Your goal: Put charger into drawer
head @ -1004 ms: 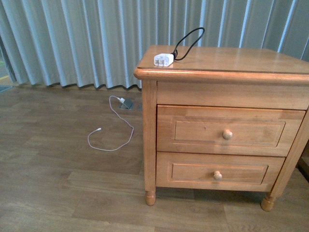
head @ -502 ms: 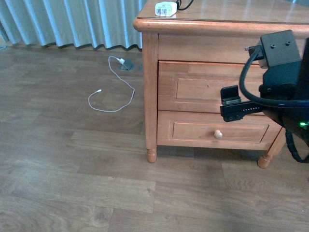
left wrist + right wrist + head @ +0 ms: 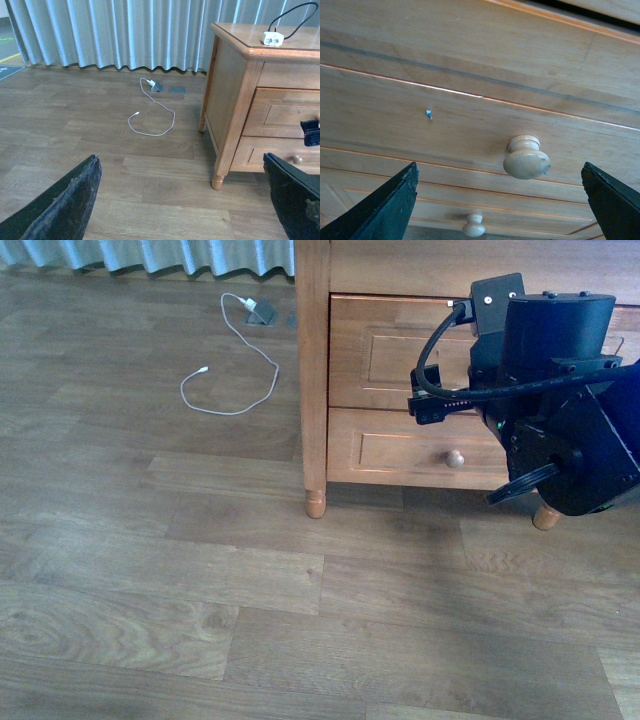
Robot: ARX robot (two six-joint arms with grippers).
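Task barely begun. Charger (image 3: 273,38) sits on the nightstand's (image 3: 227,95) tabletop (image 3: 305,48) near the front edge, its black cable looped up behind it; nothing holds it. Upper drawer (image 3: 445,120) is fully shut, front flush with the frame, no interior showing. Right end effector (image 3: 498,170) is up close to the drawer front, fingers spread wide, with the round knob (image 3: 526,159) between them but touching neither finger, so no grip yet. In the front view the right arm covers much of the upper drawer. The lower drawer (image 3: 395,448) below it is also shut. Left end effector (image 3: 180,159) hangs well back from the nightstand, fingers wide, empty. A loose white cable (image 3: 155,117) lies on the floor (image 3: 75,130) near the curtain, apart from the job. Judged remaining: close on the knob, pull the drawer out, fetch the charger off the tabletop, lay it inside. None of these looks done.
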